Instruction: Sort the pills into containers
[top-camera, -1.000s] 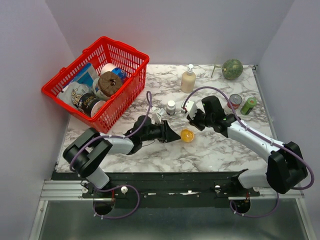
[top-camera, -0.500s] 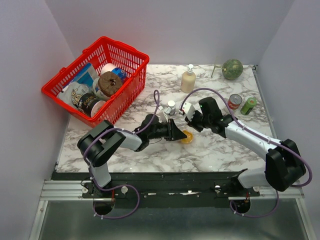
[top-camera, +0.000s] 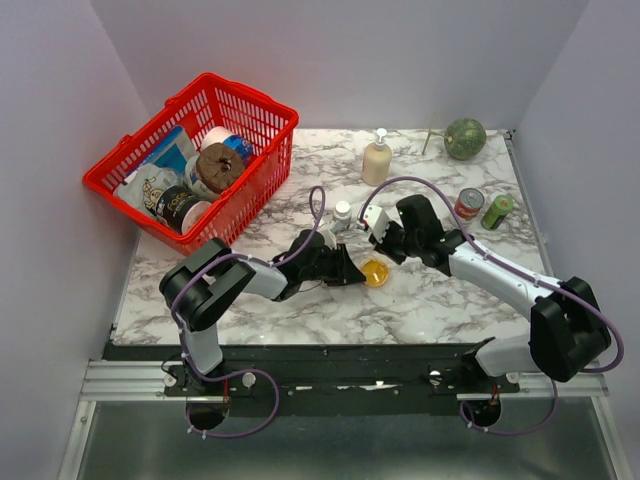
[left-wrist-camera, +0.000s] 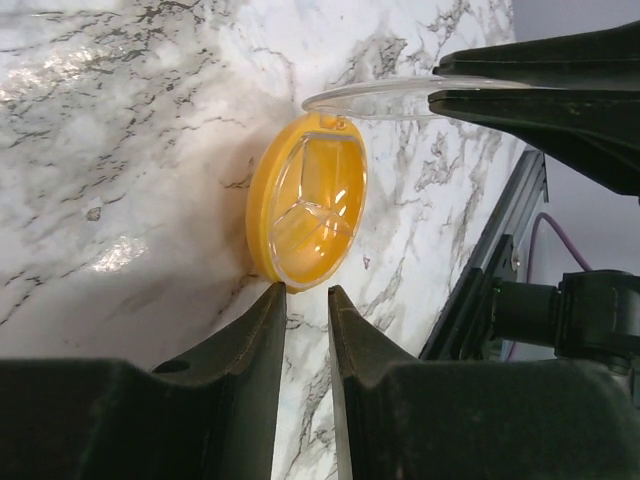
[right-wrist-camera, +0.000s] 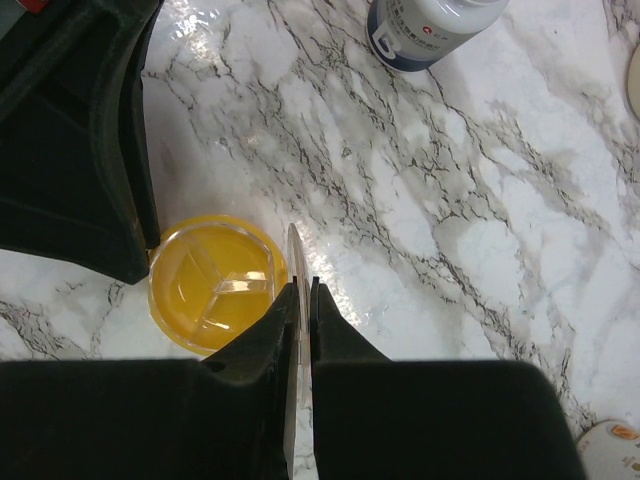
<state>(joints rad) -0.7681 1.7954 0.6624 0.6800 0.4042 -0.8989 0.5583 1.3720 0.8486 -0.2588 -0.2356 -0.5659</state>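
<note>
Left arm (top-camera: 250, 280) has come down to the yellow dish (top-camera: 375, 271) on the surface (top-camera: 400, 310), right jaws pinching its clear lid (left-wrist-camera: 370, 98) on edge, left jaws narrow, empty; sorting seemingly just starting.

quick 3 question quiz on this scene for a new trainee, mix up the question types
1. Multiple choice: what is pinched in the jaws of the right gripper? A a red can; B a clear lid; C a pump bottle.
2. True or false: the white pill bottle stands on the marble table, outside the red basket.
3. Fill in: the yellow dish is split into ___ compartments.
Key: 1 B; 2 true; 3 three.
</note>
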